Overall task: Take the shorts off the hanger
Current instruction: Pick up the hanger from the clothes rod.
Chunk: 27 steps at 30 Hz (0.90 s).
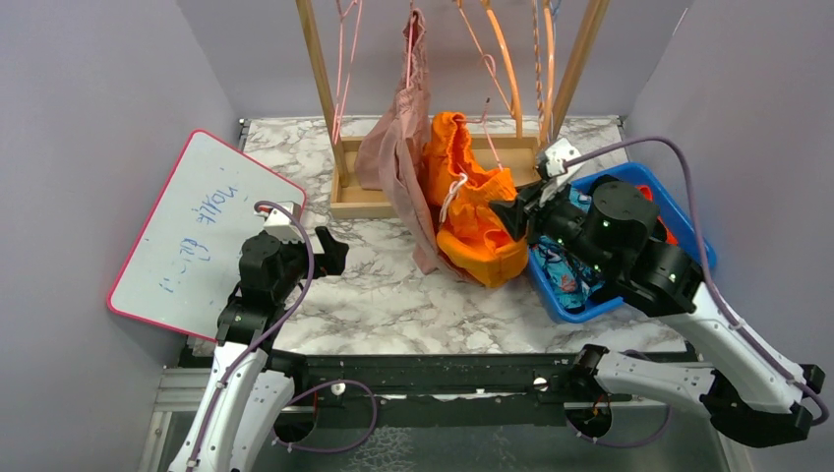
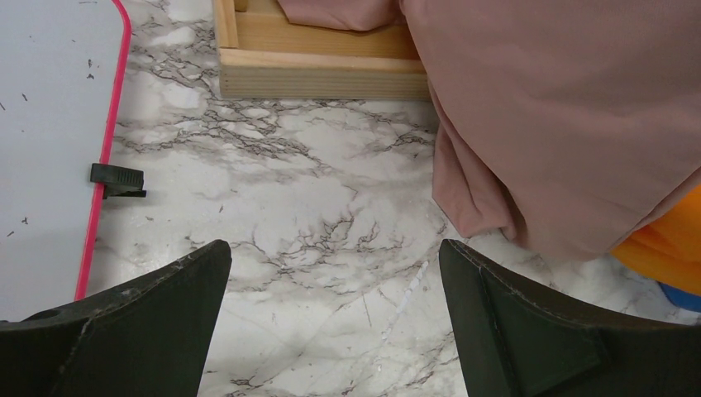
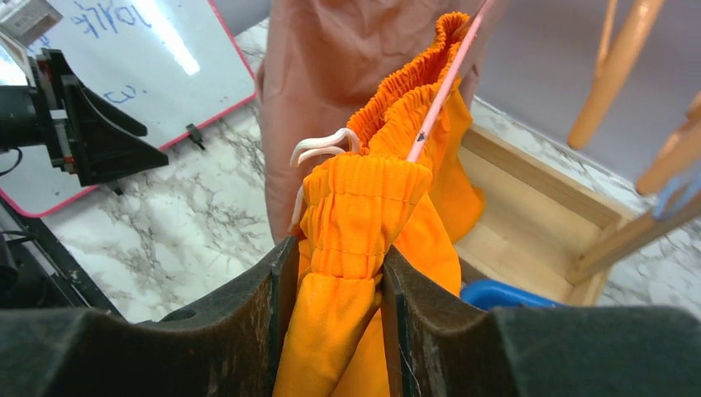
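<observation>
Our right hand (image 3: 335,265) clamped on the orange shorts (image 3: 364,207), whose waistband is hooked on the pink hanger (image 3: 446,83).
We judge it best to pull along the hanger's arm, not straight down, so the elastic slips off; our left hand (image 2: 335,248) hovers wide apart, empty, over the tabletop (image 2: 314,207).

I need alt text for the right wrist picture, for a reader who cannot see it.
The right gripper pinches the bunched waistband of orange shorts between its black fingers; the shorts hang on a thin pink hanger. Behind them are pink shorts, a marble table and a whiteboard.
</observation>
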{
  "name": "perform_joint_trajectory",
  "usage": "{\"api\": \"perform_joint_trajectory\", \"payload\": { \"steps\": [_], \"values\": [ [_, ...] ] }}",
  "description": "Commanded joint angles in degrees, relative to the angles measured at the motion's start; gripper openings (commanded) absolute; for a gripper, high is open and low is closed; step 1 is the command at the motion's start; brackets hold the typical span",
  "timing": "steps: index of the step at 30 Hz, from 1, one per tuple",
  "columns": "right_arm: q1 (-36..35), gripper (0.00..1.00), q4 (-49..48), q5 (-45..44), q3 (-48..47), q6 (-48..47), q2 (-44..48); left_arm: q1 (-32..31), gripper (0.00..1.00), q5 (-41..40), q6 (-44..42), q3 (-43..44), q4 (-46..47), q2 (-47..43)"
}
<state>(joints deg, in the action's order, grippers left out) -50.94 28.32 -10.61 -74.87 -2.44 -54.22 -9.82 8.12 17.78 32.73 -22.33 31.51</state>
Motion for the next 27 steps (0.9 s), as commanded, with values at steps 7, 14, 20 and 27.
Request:
{"api": "perform_joint_trajectory", "payload": {
  "steps": [7, 14, 20, 27],
  "values": [
    [-0.2, 0.01, 11.2, -3.8, -5.6, 3.7, 11.4, 0.2, 0.99, 0.6, -0.2, -0.4, 1.8, -0.2],
    [-0.2, 0.01, 12.9, 10.4, -7.1, 3.4, 14.0, 0.2, 0.99, 0.5, -0.2, -0.4, 1.8, -0.3],
    [-0.3, 0.01, 10.2, 25.5, -0.5, 4.6, 11.3, 0.2, 0.99, 0.1, -0.2, -0.4, 1.6, -0.7],
    [-0.2, 0.01, -3.1, 41.2, 10.8, 4.4, 5.3, 0.2, 0.99, -1.3, -0.2, 0.0, 1.1, -1.6]
  ]
}}
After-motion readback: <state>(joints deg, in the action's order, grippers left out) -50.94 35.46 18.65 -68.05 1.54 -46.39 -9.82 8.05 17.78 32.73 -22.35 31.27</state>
